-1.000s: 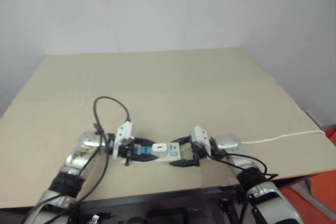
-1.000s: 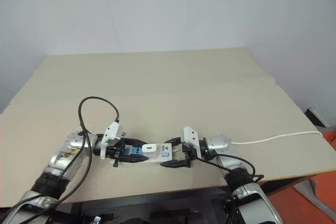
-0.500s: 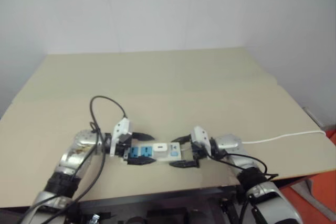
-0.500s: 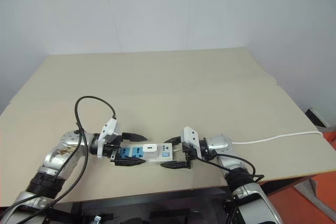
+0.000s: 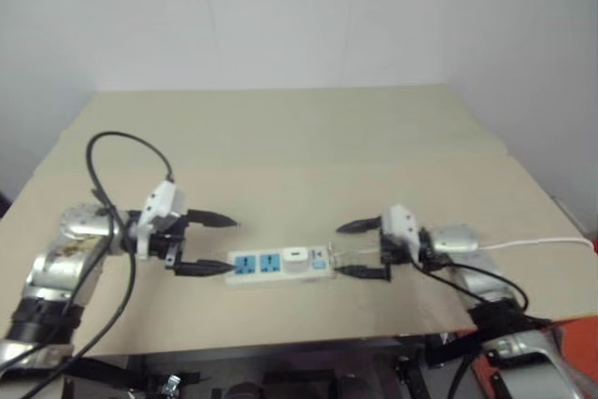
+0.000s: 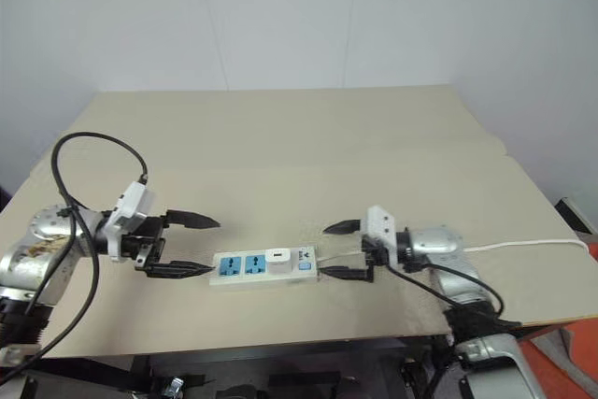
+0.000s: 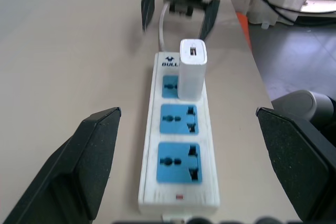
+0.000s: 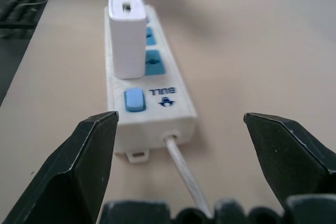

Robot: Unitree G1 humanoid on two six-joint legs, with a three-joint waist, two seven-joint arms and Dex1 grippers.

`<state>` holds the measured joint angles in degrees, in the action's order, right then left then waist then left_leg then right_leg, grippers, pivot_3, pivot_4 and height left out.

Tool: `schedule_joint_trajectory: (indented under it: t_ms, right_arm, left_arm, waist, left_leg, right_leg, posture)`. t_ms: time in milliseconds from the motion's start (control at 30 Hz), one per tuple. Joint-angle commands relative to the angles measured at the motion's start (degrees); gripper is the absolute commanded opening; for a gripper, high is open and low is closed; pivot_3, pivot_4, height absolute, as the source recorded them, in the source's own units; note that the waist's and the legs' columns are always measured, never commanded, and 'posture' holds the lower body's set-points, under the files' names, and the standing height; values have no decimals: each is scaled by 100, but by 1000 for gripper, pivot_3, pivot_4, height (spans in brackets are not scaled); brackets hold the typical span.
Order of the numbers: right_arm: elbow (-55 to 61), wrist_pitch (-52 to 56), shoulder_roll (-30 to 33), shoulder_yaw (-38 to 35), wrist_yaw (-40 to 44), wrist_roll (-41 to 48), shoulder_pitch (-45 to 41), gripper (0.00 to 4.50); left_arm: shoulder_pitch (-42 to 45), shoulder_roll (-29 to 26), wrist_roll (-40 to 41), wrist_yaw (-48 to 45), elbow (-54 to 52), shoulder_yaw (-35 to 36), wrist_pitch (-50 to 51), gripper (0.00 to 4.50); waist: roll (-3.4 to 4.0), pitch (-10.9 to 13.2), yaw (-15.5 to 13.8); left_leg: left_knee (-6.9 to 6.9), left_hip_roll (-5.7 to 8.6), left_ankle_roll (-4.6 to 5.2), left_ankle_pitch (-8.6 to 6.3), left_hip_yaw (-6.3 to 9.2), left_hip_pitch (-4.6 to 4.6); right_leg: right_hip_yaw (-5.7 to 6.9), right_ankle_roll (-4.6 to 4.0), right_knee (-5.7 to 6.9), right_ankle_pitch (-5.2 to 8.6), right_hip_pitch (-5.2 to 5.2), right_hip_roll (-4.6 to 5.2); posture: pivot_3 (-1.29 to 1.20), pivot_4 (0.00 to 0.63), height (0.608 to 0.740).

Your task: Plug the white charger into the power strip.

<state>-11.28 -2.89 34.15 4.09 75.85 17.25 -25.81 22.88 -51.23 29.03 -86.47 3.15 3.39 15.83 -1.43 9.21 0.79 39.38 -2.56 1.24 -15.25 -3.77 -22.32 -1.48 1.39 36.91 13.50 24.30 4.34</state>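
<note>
Item: power strip [image 6: 265, 265], long white bar with blue sockets, lying flat near the front edge of the tabletop [image 6: 299, 147], its thin white cable [image 6: 523, 248] running off toward the robot's right.

Item: white charger [image 6: 277, 255], standing upright in the socket nearest the strip's switch end; two blue sockets beside it are free. From the wrist views its base looks flush with the strip face (seating depth cannot be confirmed from these angles).

Item: left gripper [image 6: 177, 245], jaws spread wide, holding nothing, poised just off the strip's free end and apart from it.

Item: right gripper [image 6: 338, 249], jaws likewise spread wide and empty, at the cable end of the strip, the lower finger close to the strip's end but no contact evident.

Handling note: the insertion appears done, so the step in hand is a clean release and retreat. Judged best practice: keep both sets of jaws fully apart, draw each arm away along the strip's length rather than across it, and mind the cable under the right gripper so the strip is not dragged or the charger rocked loose.
</note>
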Motion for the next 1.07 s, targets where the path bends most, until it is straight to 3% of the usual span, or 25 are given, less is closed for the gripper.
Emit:
schedule_joint_trajectory:
  t_ms: [33, 300, 567, 1067]
  right_arm:
    - [710, 334, 466, -527, -63, 367, 319, 4471]
    - [1133, 613, 1226, -1305, -175, 692, 1102, 4471]
    - [1271, 659, 1401, -1620, -272, 840, 1405, 4471]
    - [1299, 711, 1382, -1556, -379, 849, 1446, 4471]
  left_arm:
    - [-104, -315, 78, -128, 30, 418, -100, 4500]
    - [-304, -1039, -102, -237, 444, 916, -325, 4500]
    - [-722, -1564, -21, -490, 423, 1268, -231, 4500]
    - [-924, -1497, 142, -253, 110, 1383, 38, 4500]
  waist:
    - [-1, 2, -3]
    - [-5, 4, 8]
    - [-7, 7, 4]
    - [-9, 9, -8]
  left_leg:
    - [0, 0, 0, 0, -1, -1]
    - [0, -2, 0, -1, -5, 4]
    - [-1, -3, 1, -2, -9, 2]
    - [0, -3, 0, -2, -10, 2]
  right_leg:
    - [0, 0, -1, 0, 0, 1]
    - [1, 1, -1, 1, -2, -2]
    - [1, 2, -4, 1, -1, -1]
    - [1, 2, -3, 1, -1, -1]
  posture:
    - [0, 150, 740]
    - [0, 150, 740]
    - [0, 150, 740]
    - [0, 150, 740]
